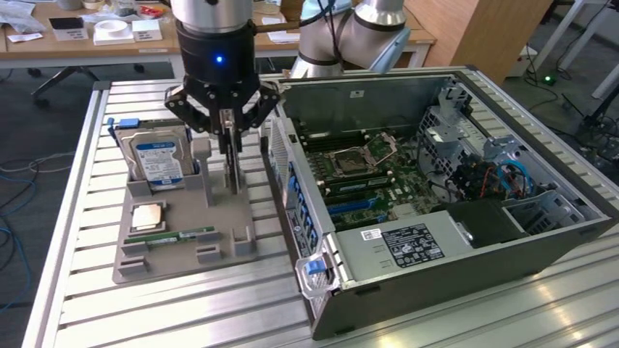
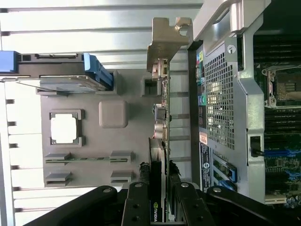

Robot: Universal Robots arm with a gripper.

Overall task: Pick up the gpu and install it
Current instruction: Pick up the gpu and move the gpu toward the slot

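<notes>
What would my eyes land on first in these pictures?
First the big black gripper near the top of the exterior view, pinching the gpu, a thin card standing on edge over the grey holder tray. Next, the open computer case at the exterior view's right, with its motherboard showing. The hard drive with its blue-white label stands in the tray too.
</notes>
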